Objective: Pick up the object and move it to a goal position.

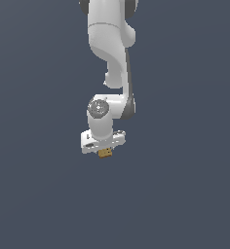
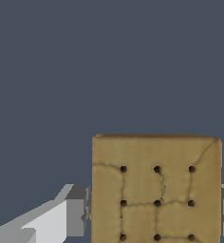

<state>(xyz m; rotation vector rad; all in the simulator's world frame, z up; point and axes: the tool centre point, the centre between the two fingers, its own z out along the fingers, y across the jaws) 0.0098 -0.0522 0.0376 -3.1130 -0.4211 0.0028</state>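
The object (image 2: pixel 156 190), a tan-brown block with rows of dark dots and fine cracks on its face, fills the gap between my fingers in the wrist view. A grey finger pad (image 2: pixel 77 211) lies against one side of it, and the other finger shows only at the frame's edge. In the exterior view the object (image 1: pixel 105 153) pokes out just beneath the white hand of my gripper (image 1: pixel 104 147), and it is narrower than the hand. The gripper (image 2: pixel 154 211) is shut on it. The frames do not show whether the block rests on the surface or hangs above it.
A plain dark grey-blue surface (image 1: pixel 185 194) spreads all around with no other objects on it. The white arm (image 1: pixel 109 44) reaches in from the top of the exterior view.
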